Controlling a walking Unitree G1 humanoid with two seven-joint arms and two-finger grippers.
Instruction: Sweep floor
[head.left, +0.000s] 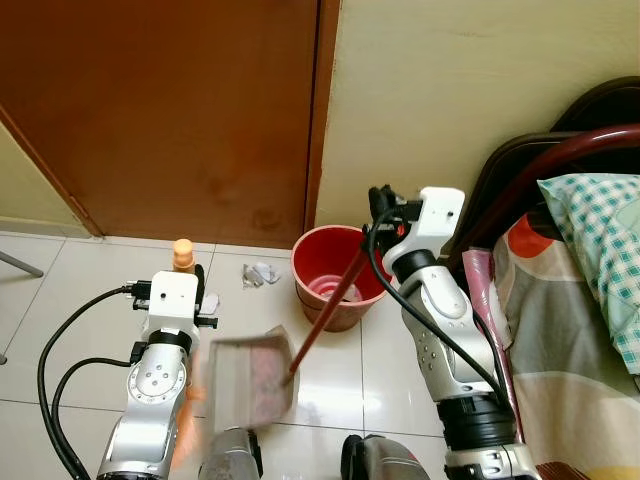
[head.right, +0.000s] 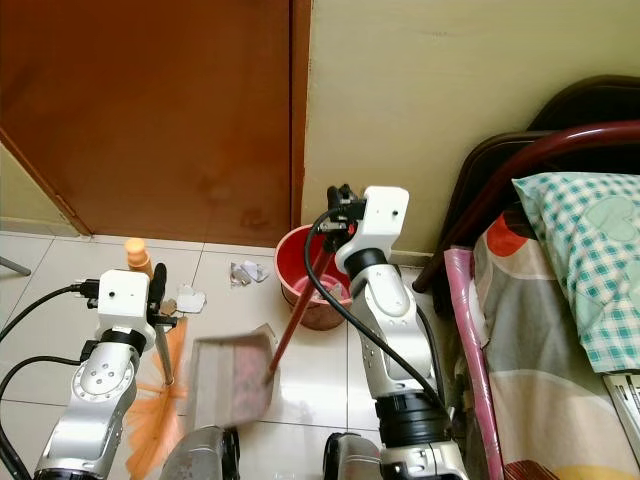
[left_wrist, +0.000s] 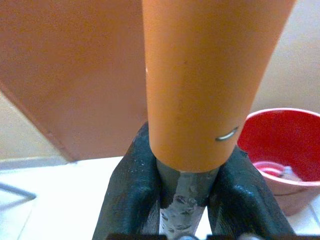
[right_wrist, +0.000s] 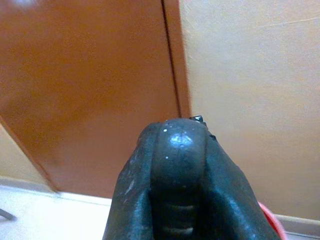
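My left gripper (left_wrist: 187, 152) is shut on the broom's orange handle (head.left: 182, 254), which stands upright beside my left wrist. The orange bristles (head.right: 152, 415) spread on the tiles at lower left. My right gripper (head.left: 381, 206) is raised near the wall and shut on the top of the dustpan's long red handle (head.left: 328, 305). In the right wrist view the handle's dark rounded end (right_wrist: 179, 150) sits between the fingers. The grey dustpan (head.left: 250, 378) hangs tilted and blurred just in front of me, with a pinkish tint on it. A red bucket (head.left: 302, 268) stands by the wall behind it.
Crumpled paper scraps (head.left: 259, 272) lie on the white tiles left of the bucket, with another scrap (head.right: 187, 298) by the broom. A brown door (head.left: 170, 110) is ahead at left. A bed (head.left: 570, 330) with a dark red frame is close on the right.
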